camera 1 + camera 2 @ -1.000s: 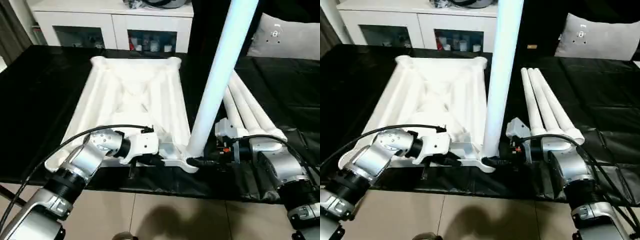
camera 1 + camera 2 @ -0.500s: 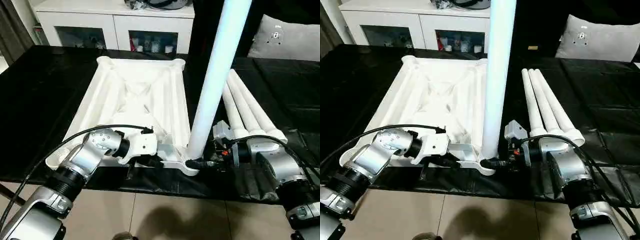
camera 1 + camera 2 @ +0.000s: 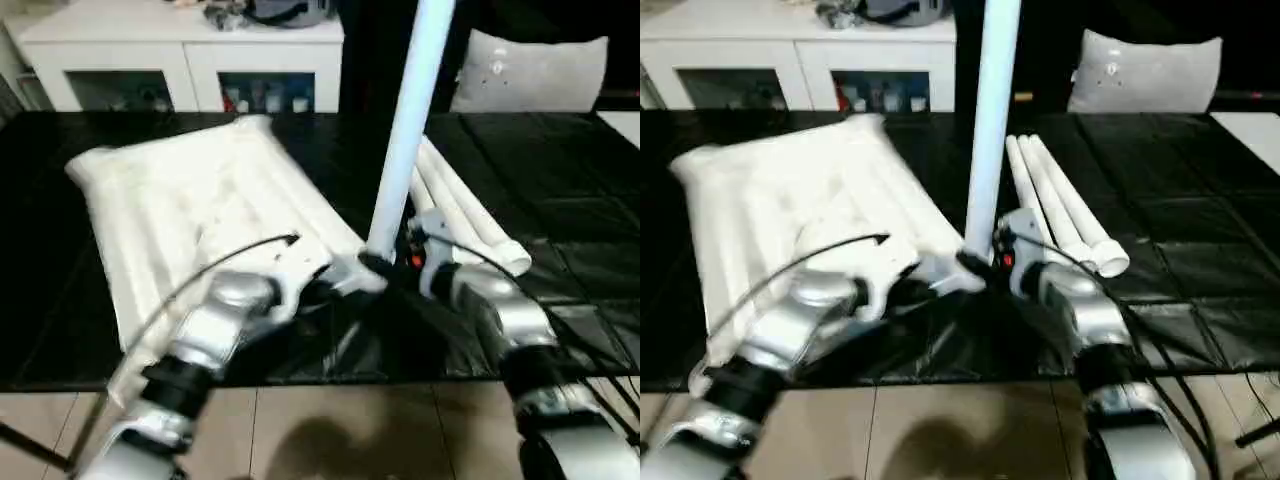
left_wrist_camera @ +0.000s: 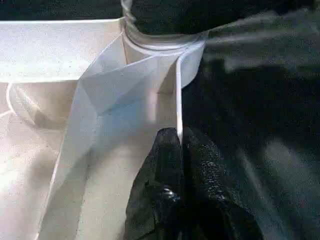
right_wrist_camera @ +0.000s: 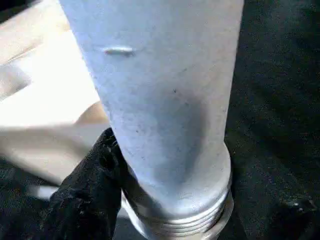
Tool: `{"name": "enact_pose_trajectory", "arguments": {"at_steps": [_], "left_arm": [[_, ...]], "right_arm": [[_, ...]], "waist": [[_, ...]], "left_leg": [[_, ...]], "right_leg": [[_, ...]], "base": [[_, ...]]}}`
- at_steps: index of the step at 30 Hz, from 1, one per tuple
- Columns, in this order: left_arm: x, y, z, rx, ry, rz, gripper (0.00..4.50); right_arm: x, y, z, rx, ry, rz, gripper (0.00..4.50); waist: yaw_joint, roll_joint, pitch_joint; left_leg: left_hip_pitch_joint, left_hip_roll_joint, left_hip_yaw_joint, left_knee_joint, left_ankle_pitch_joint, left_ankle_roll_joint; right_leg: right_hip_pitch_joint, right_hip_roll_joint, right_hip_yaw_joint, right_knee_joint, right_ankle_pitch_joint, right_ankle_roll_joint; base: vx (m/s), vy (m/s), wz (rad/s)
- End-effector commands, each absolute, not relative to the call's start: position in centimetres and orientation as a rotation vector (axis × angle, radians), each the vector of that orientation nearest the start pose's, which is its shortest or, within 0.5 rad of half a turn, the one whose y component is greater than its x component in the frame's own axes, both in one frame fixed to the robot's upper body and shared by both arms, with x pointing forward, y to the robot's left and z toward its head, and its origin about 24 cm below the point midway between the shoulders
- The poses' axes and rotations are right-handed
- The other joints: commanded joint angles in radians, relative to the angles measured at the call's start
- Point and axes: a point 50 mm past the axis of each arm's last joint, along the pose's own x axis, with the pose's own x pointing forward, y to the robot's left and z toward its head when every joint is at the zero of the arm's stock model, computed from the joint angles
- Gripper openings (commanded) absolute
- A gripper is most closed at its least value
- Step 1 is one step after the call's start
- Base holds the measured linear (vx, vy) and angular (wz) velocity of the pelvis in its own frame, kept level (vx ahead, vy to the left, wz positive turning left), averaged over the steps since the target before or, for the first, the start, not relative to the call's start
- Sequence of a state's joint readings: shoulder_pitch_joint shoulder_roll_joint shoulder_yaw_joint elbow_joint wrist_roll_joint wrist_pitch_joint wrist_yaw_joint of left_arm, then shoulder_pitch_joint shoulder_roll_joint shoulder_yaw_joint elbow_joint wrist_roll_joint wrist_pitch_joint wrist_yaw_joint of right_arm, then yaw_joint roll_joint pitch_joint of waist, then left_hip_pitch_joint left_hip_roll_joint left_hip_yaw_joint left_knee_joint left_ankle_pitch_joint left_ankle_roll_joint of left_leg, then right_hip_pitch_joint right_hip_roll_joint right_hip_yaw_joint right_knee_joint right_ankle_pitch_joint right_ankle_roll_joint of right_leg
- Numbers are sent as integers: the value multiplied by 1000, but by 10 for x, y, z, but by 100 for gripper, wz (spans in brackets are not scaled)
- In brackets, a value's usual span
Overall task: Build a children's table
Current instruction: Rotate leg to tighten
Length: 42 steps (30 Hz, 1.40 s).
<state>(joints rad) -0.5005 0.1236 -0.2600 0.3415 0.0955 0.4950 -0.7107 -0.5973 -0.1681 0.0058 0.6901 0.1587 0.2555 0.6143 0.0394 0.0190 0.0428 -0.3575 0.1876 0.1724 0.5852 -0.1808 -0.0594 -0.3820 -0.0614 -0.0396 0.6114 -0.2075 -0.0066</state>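
Note:
The white tabletop (image 3: 180, 200) lies underside up and skewed on the black-covered table. One white leg (image 3: 405, 120) stands upright in its near right corner socket (image 3: 368, 268). My left gripper (image 3: 335, 285) is shut on the tabletop's thin rim beside that socket; the left wrist view shows both black fingers (image 4: 165, 165) pinched on the rim edge (image 4: 177, 100). My right gripper (image 3: 388, 265) is closed around the base of the leg (image 5: 160, 100), with one black finger (image 5: 92, 195) against the leg just above its threaded end. Three more legs (image 3: 460, 215) lie side by side right of the upright one.
A white cabinet with glass doors (image 3: 180, 55) stands behind the table, and a grey cushion (image 3: 530, 70) lies at the back right. Black sheeting (image 3: 400, 330) is rumpled around the grippers. The table's front edge (image 3: 320, 382) runs just below my forearms, with tiled floor beneath.
The tabletop has swung round: its far end went left and the corner holding the leg moved away from the front edge. Both grippers kept their hold. The camera has also shifted.

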Motion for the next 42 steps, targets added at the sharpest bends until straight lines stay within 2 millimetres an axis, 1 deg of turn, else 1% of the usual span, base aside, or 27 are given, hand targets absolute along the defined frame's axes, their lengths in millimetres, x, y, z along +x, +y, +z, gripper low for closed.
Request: {"name": "enact_pose_trajectory", "arguments": {"at_steps": [1,2,3,4,5,6,8,9,10,12,13,14,15,18,21,23,24,25,27,28,30,33,35,36,38,40,42], "left_arm": [[310,58,52,277,438,-899,0],[310,58,52,282,441,-896,0],[310,58,52,282,441,-896,0],[310,60,52,289,442,-893,0],[310,62,50,302,445,-897,0],[309,64,50,314,445,-902,0],[308,67,48,340,443,-926,0],[308,68,47,353,436,-942,0],[307,70,46,361,441,-945,0],[308,73,43,386,449,-952,0],[308,77,41,411,451,-967,0],[308,78,40,416,452,-975,0],[308,79,40,420,447,-987,0],[309,86,42,465,419,-1077,0],[308,92,43,499,420,-1144,0],[306,94,45,524,401,-1220,0],[304,96,46,543,400,-1267,0],[301,100,46,571,415,-1327,0],[299,104,46,600,426,-1378,0],[297,108,46,625,435,-1427,0],[296,109,46,637,440,-1461,0],[292,112,48,664,449,-1536,0],[292,112,48,673,448,-1552,0],[291,113,48,678,450,-1562,0],[291,113,49,699,449,-1589,0],[292,113,49,700,449,-1591,0],[293,113,49,701,447,-1592,0]], "right_arm": [[335,-107,23,81,432,705,322],[335,-106,23,77,428,712,322],[335,-106,23,77,428,712,339],[335,-107,24,72,413,710,347],[335,-110,25,73,397,708,365],[335,-112,26,73,387,709,365],[333,-117,29,62,355,732,382],[331,-120,31,59,332,754,392],[330,-123,33,57,315,770,410],[328,-130,37,37,282,792,419],[327,-138,40,12,254,813,427],[326,-142,42,8,247,826,433],[325,-145,44,4,239,838,443],[322,-160,54,-24,216,922,443],[320,-168,60,-46,226,990,443],[319,-170,62,-107,243,1033,443],[318,-171,63,-139,253,1066,443],[316,-172,63,-179,272,1116,443],[315,-173,64,-193,287,1165,443],[313,-172,65,-200,295,1209,443],[312,-172,65,-202,301,1236,443],[308,-171,64,-210,321,1299,443],[306,-170,63,-207,327,1318,418],[305,-170,63,-205,333,1333,410],[300,-167,60,-190,363,1397,397],[298,-165,59,-180,371,1415,373],[297,-165,58,-173,370,1420,361]], "waist": [[8,-12,-45],[9,-12,-46],[11,-12,-48],[11,-8,-50],[12,-6,-52],[13,-1,-56],[14,-4,-58],[15,-2,-58],[16,-3,-57],[21,-1,-56],[24,-4,-55],[26,-2,-54],[26,-2,-54],[28,-3,-52],[29,-3,-53],[29,-3,-54],[31,-1,-57],[30,0,-57],[34,4,-58],[42,1,-60],[51,2,-60],[62,3,-60],[63,3,-59],[63,-12,-58],[68,-5,-57],[69,-4,-58],[71,-4,-58]], "left_leg": [[2,36,-16,-76,-287,9],[0,37,-14,-75,-270,15],[-2,37,-13,-74,-250,24],[-4,36,-14,-73,-236,26],[-4,37,-13,-72,-216,32],[-7,37,-13,-69,-189,39],[-10,37,-11,-66,-155,52],[-11,36,-11,-65,-151,59],[-10,37,-10,-65,-155,60],[-8,39,-10,-65,-163,62],[-8,38,-9,-66,-170,60],[-6,39,-9,-67,-192,54],[-6,39,-9,-67,-192,54],[-5,39,-11,-70,-222,52],[-5,39,-11,-68,-211,57],[-6,41,-11,-67,-195,60],[-6,40,-11,-65,-180,63],[-7,41,-10,-65,-171,63],[-5,42,-8,-62,-160,69],[-6,43,-7,-61,-155,75],[-2,46,-6,-60,-150,79],[-1,47,-6,-60,-154,72],[-1,47,-6,-61,-164,66],[-2,47,-4,-62,-169,64],[-3,46,-5,-62,-171,63],[-1,47,-5,-62,-168,60],[-1,48,-6,-62,-168,56]], "right_leg": [[24,-78,39,-100,-356,-185],[26,-77,38,-97,-323,-188],[29,-77,38,-94,-288,-193],[31,-76,38,-91,-266,-196],[32,-75,37,-88,-221,-204],[34,-75,36,-83,-167,-216],[37,-73,35,-76,-90,-232],[39,-72,34,-75,-68,-235],[38,-72,34,-75,-66,-238],[38,-72,34,-75,-72,-240],[39,-71,34,-78,-85,-235],[37,-73,35,-81,-119,-232],[37,-73,35,-81,-119,-232],[38,-73,35,-85,-168,-219],[38,-73,34,-83,-156,-222],[38,-73,34,-79,-128,-231],[39,-73,33,-75,-100,-240],[39,-73,33,-72,-81,-246],[38,-71,32,-68,-45,-261],[39,-72,31,-64,-25,-269],[36,-71,31,-63,-14,-274],[36,-72,31,-60,-14,-277],[36,-73,32,-60,-23,-276],[37,-73,32,-62,-36,-272],[37,-76,33,-63,-69,-263],[36,-75,34,-63,-74,-258],[35,-76,34,-63,-76,-256]], "base": [[0,0,0],[0,0,0],[0,0,0],[0,0,0],[0,0,0],[0,0,0],[0,0,0],[0,0,0],[0,0,0],[0,0,0],[0,0,0],[0,0,0],[0,0,0],[0,0,0],[0,0,0],[0,0,0],[0,0,0],[0,0,0],[0,0,0],[0,0,0],[0,0,0],[0,0,0],[0,0,0],[0,0,0],[0,0,0],[0,0,0],[0,0,0]]}}
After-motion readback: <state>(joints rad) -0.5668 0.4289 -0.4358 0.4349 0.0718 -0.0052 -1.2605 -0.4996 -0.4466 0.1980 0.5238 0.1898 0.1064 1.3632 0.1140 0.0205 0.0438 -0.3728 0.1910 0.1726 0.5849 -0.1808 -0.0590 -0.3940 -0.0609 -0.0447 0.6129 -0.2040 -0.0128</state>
